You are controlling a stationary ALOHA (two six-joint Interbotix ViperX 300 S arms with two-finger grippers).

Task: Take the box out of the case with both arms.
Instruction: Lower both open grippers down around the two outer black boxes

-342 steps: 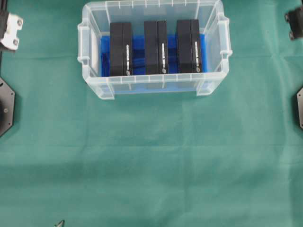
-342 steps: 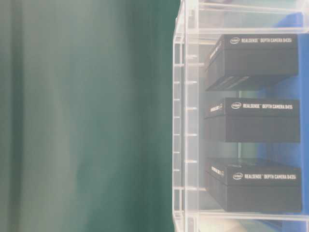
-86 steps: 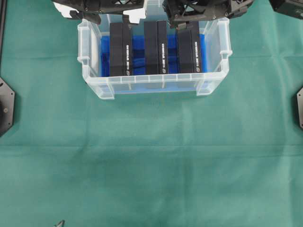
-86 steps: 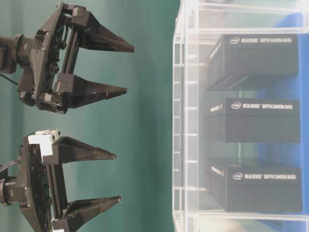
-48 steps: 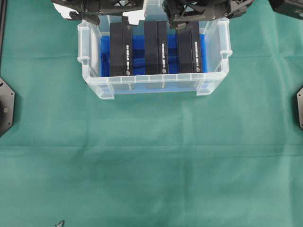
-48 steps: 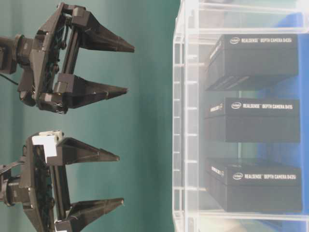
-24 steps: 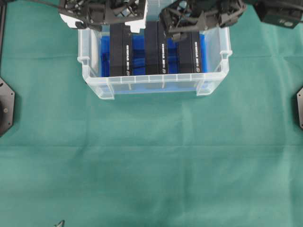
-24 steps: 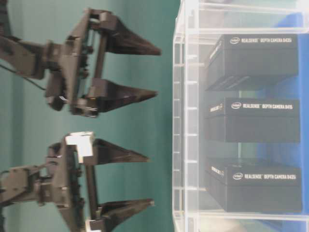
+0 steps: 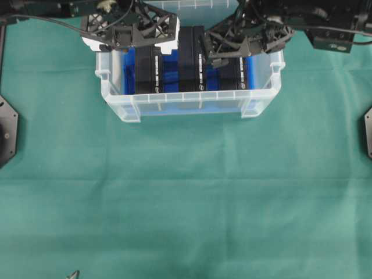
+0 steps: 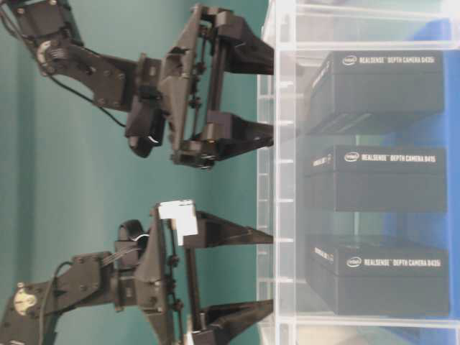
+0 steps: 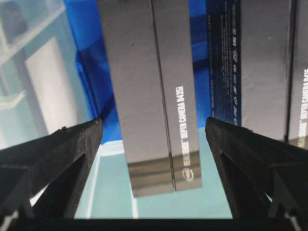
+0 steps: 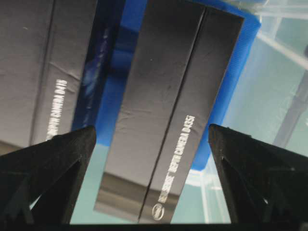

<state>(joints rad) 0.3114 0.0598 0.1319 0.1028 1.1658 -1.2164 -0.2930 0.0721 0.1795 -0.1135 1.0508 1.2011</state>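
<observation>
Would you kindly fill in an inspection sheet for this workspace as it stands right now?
Surface: green cloth, wrinkled, covering the table.
Job's things: clear case with blue sheet on its bottom; three black boxes standing on edge side by side: left box, middle box, right box. None lifted yet.
Clutter: small dark item at the cloth's near edge, too small to identify.
Grippers: left gripper open, straddling the left box without touching; right gripper open, straddling the right box without touching.
Cables: black cable along the upper arm in the table-level view.
Surroundings: black mounts at both side edges.
</observation>
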